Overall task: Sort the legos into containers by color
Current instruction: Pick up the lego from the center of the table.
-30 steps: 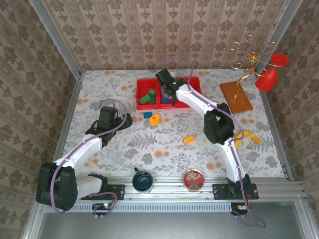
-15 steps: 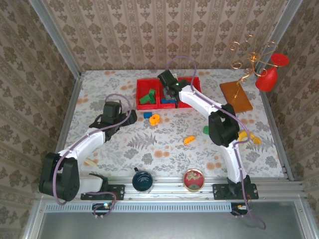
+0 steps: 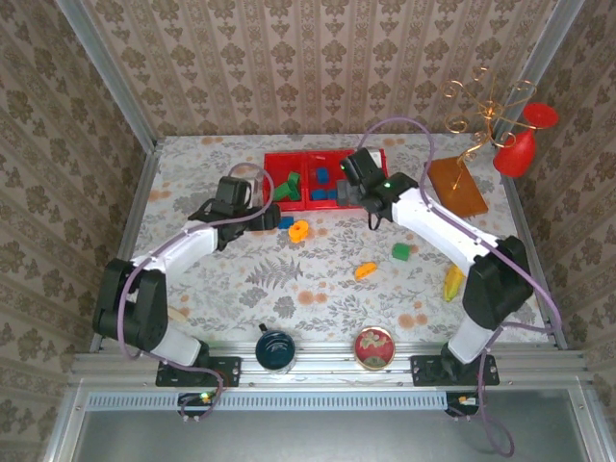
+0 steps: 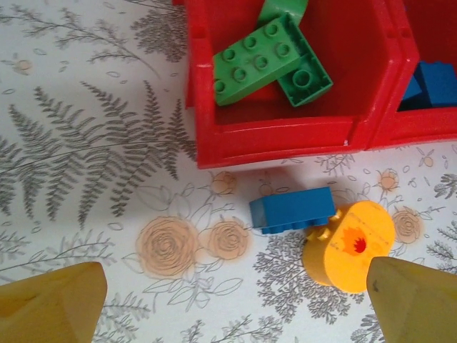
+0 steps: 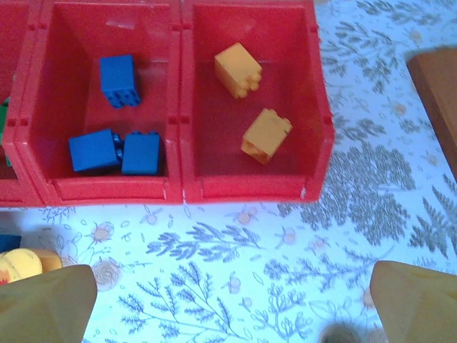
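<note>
On the flower-patterned table, far side: red tray with three compartments, its front wall close under the left wrist camera. By contents, sorting is judged well along. The left compartment holds green bricks; the middle holds three blue bricks; the right holds two orange-yellow bricks.

Left gripper: fingers spread wide with nothing between them; it hovers over the cloth just in front of the green compartment. Right gripper: likewise spread and empty; it is above the table just on the near side of the middle and right compartments.

Loose pieces: a blue brick lies just beside the tray's front wall, touching an orange ring piece at its right end; an orange brick and a green brick lie well apart from these, nearer the arm bases.

Step in hand, as judged: the left arm's approach to a pick, most likely the blue brick, since it sits nearest the line between the fingers. The next move calls for a small shift toward the brick, then a descent and a closing across it that leaves the touching ring outside the fingers; the brick then goes to the middle compartment. The free right gripper is placed to fetch the orange or green brick.
</note>
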`<action>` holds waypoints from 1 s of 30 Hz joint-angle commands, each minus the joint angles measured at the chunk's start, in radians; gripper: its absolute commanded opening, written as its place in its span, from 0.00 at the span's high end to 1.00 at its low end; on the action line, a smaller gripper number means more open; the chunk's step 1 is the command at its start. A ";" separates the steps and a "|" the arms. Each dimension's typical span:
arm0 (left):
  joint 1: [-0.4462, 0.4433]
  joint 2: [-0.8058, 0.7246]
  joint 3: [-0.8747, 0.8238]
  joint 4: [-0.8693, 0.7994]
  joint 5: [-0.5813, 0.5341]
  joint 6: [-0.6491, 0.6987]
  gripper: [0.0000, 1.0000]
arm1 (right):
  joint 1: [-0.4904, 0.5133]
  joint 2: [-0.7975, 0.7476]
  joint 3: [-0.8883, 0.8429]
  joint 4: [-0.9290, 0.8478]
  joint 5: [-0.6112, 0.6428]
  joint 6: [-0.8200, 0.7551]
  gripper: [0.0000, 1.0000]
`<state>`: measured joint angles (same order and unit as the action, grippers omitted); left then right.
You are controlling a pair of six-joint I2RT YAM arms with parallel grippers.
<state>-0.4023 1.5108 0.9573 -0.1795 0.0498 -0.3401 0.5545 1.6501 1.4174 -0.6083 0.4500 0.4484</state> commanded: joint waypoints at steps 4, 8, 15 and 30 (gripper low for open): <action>-0.043 0.057 0.064 -0.029 -0.016 0.004 0.06 | -0.002 -0.124 -0.121 -0.033 0.054 0.085 0.00; -0.060 0.098 0.096 -0.042 -0.052 -0.014 0.07 | -0.004 -0.168 -0.166 -0.052 0.075 0.116 0.00; -0.097 0.156 0.134 -0.050 -0.099 -0.045 0.08 | -0.011 -0.199 -0.202 -0.050 0.091 0.145 0.00; -0.139 0.247 0.195 -0.067 -0.152 -0.071 0.10 | -0.021 -0.189 -0.214 -0.062 0.142 0.181 0.00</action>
<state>-0.5339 1.7355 1.1122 -0.2226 -0.0769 -0.3889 0.5392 1.4754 1.2224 -0.6392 0.5407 0.5999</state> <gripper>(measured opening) 0.903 0.999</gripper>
